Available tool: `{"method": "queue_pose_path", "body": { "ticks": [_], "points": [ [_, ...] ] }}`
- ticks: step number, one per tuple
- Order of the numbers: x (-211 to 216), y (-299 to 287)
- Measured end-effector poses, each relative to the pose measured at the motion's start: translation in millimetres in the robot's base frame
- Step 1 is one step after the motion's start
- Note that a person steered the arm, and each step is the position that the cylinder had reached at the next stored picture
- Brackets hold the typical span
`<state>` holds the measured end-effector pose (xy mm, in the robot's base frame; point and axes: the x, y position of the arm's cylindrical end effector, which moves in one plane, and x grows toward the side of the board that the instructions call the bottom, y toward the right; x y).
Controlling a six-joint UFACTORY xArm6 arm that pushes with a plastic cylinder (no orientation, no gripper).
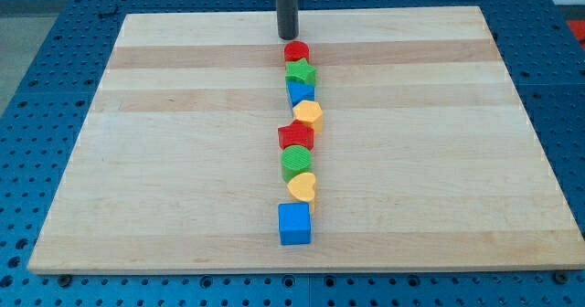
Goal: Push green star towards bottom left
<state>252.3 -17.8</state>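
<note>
The green star lies near the view's top centre of the wooden board, second in a column of blocks. A red round block touches it above, and a blue block touches it below. My tip is just above the red round block, slightly to its left, at the top of the column. It stands apart from the green star, with the red block between them.
Below the blue block the column runs down: a yellow hexagon, a red star, a green round block, a yellow heart and a blue cube. A blue pegboard table surrounds the board.
</note>
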Motion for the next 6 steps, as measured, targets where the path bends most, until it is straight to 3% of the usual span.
{"method": "queue_pose_path", "body": {
  "ticks": [3,4,6],
  "points": [
    [20.9,49.1],
    [54.0,65.7],
    [62.5,54.4]
  ]
}}
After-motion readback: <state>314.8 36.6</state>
